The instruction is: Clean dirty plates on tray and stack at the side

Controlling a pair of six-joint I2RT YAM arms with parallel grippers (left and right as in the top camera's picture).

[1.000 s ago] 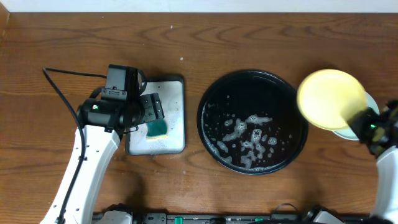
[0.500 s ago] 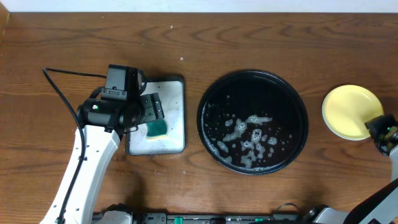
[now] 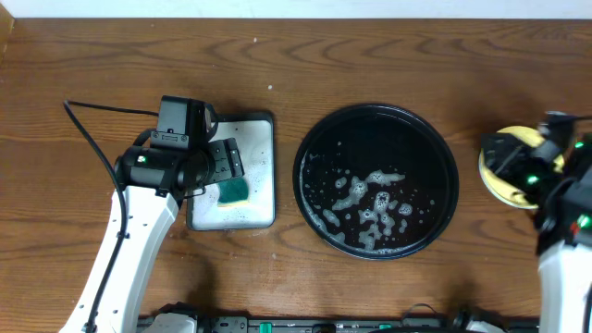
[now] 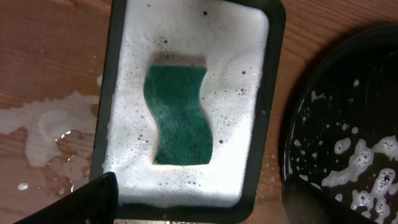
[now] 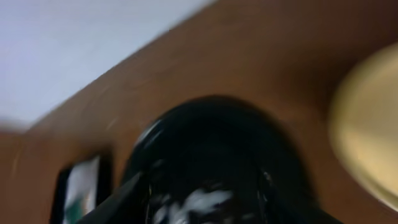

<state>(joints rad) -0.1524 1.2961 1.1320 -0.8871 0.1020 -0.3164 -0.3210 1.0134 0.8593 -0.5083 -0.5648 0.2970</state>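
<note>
Sponge (image 4: 179,115) shows whole only at left wrist, left pincer (image 4: 206,200) apart; right pincer (image 3: 508,159) apart over plate (image 5: 367,138).

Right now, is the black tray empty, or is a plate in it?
Empty of plates: the tray holds only white foam patches. The yellow plate sits on a pale plate to its right.

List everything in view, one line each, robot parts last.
table: 1, brown wood, under everything
tray: 1, black, centre
suds: several patches, white, in tray
small tray: 1, grey-white, left of tray, foamy
sponge: 1, teal, in small tray
plate: 1 visible, yellow, right edge, partly hidden by right hand
cable: 1, black, far left
left hand: 1, black, open, over small tray
right hand: 1, black, open, above plate
</note>
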